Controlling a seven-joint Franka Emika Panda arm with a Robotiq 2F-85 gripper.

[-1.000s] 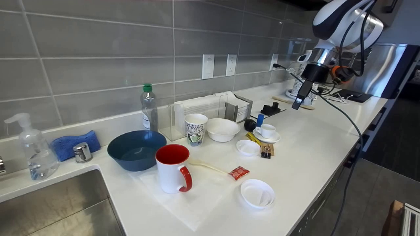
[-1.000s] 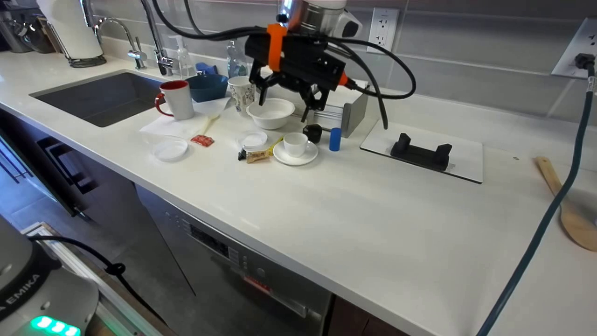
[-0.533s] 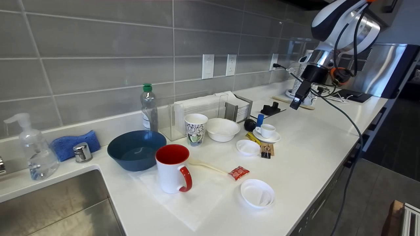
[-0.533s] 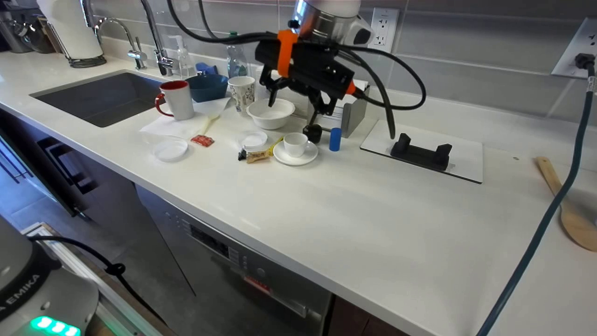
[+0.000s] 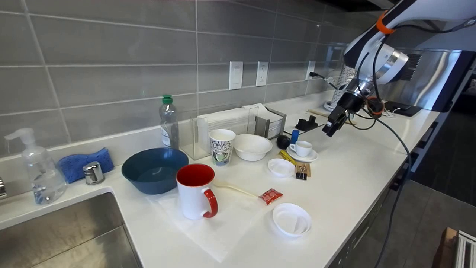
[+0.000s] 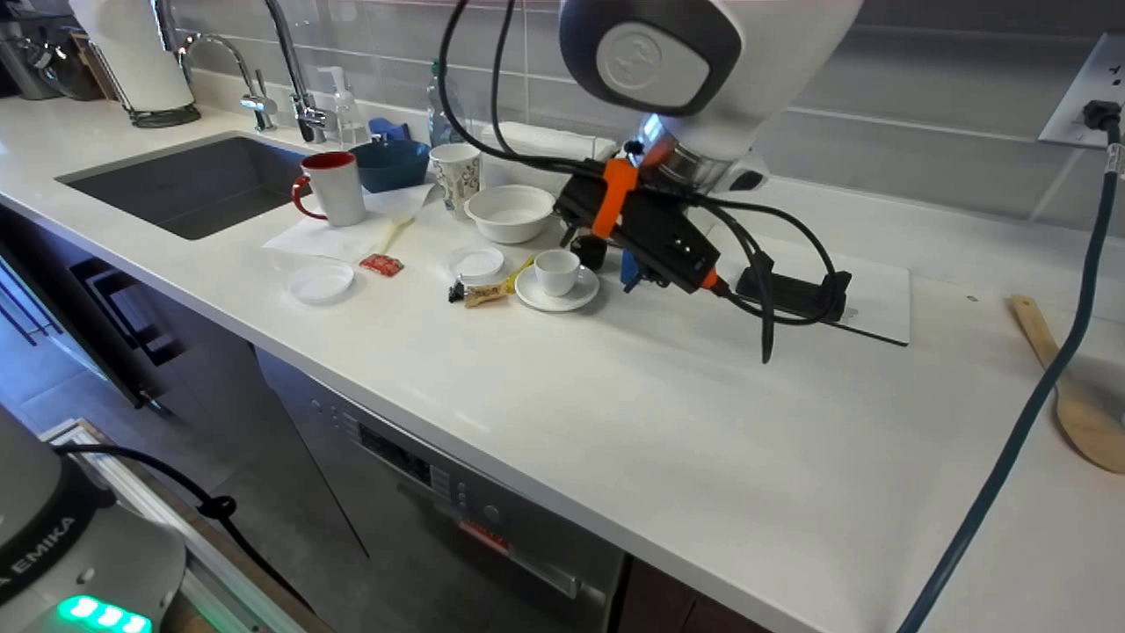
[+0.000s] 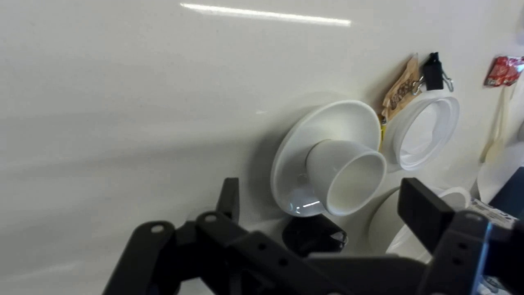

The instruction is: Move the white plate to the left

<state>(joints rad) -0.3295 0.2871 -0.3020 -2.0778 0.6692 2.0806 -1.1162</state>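
In an exterior view: set near the sink (image 5: 74,234), middle range, angled down, facing along the tiled wall (image 5: 119,44). In an exterior view: set high, front side of the tabletop (image 6: 545,396), facing down and across, sink far off. Wrist view: close, facing steeply down, jaws at bottom edge. Common to both exterior views: red-lined mug (image 5: 192,195); to all three: white cup (image 7: 344,178) on saucer (image 7: 299,151).
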